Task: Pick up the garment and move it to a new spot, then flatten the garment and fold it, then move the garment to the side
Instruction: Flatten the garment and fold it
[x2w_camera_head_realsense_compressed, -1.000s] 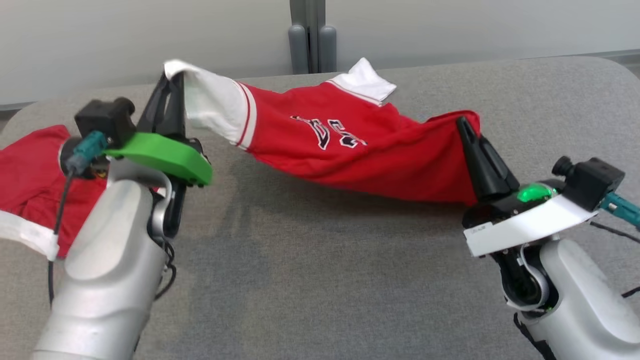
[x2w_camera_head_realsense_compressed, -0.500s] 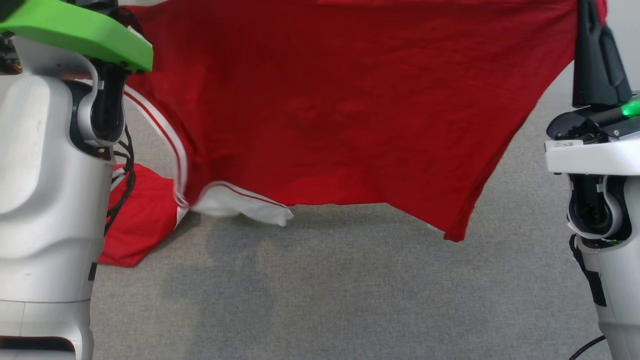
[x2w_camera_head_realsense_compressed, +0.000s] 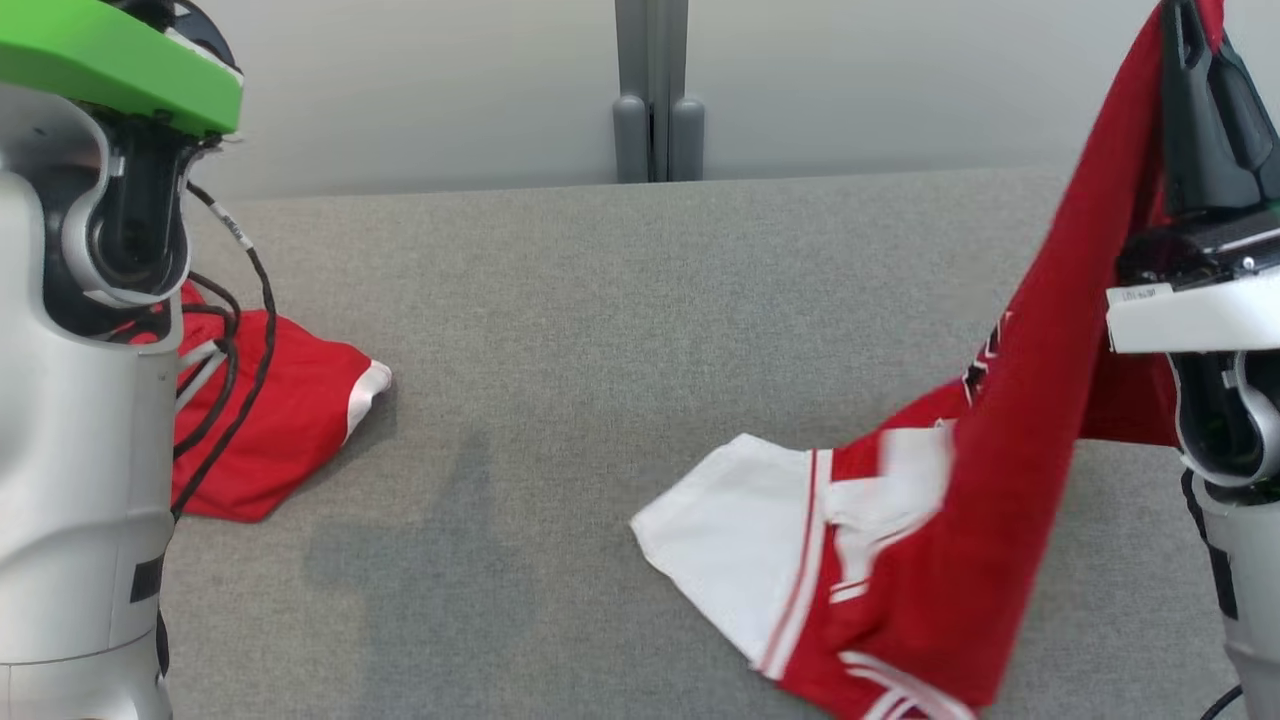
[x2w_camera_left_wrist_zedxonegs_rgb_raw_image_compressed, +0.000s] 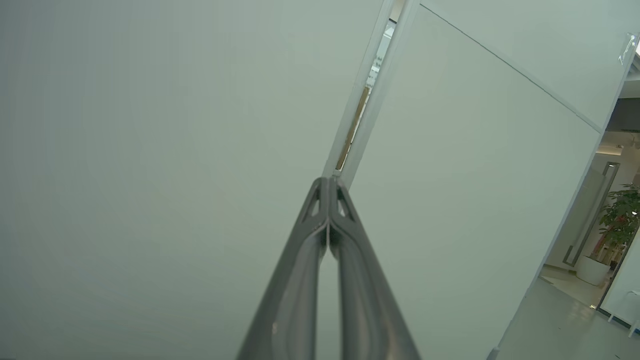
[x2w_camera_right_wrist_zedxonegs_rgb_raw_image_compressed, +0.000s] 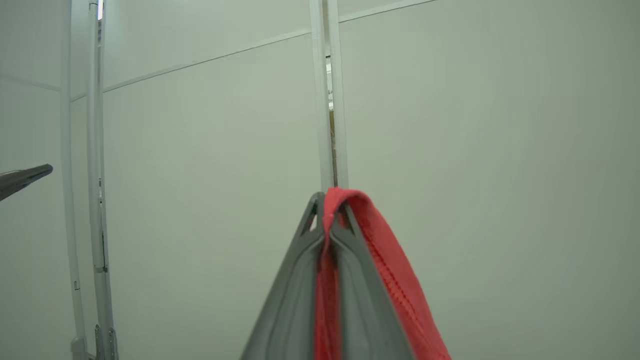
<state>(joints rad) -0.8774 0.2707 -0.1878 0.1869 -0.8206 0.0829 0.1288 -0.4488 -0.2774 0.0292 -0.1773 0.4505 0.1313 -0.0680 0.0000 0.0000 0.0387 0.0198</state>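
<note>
The table (x2w_camera_head_realsense_compressed: 560, 330) before me is wide and flat, covered in a grey, felt-like cloth with a fine fleck. Its far edge runs straight under a smooth pale wall (x2w_camera_head_realsense_compressed: 420, 90), which is split by a grey post (x2w_camera_head_realsense_compressed: 655, 100) with rounded feet. The garment (x2w_camera_head_realsense_compressed: 1010, 480), a red jersey of soft knit, hangs in a long slanting drape from high over the table's right side down toward the near edge, where its lower part lies crumpled on the cloth right of the middle. My left arm (x2w_camera_head_realsense_compressed: 70, 450), a smooth silver shell topped by a green plate (x2w_camera_head_realsense_compressed: 110, 60), stands upright at the left side. Behind it a second red garment (x2w_camera_head_realsense_compressed: 290, 420) lies bunched near the left edge, a white cuff (x2w_camera_head_realsense_compressed: 370, 385) at its tip. The garment's white sleeve (x2w_camera_head_realsense_compressed: 730, 540), trimmed with thin red and white stripes, spreads flat as a blunt wedge pointing toward the table's middle (dark lettering peeks from a fold higher up, too creased for me to read). My right gripper (x2w_camera_right_wrist_zedxonegs_rgb_raw_image_compressed: 327, 200) is clamped on a stitched red hem of the garment, which loops over the tips and runs down between and beside the two grey, tapering fingers (x2w_camera_right_wrist_zedxonegs_rgb_raw_image_compressed: 290, 280). My left gripper (x2w_camera_left_wrist_zedxonegs_rgb_raw_image_compressed: 329, 187) is pressed together with nothing in it, tips meeting in a narrow point aimed at the wall. A thin black cable (x2w_camera_head_realsense_compressed: 262, 310) curls beside my left arm
</note>
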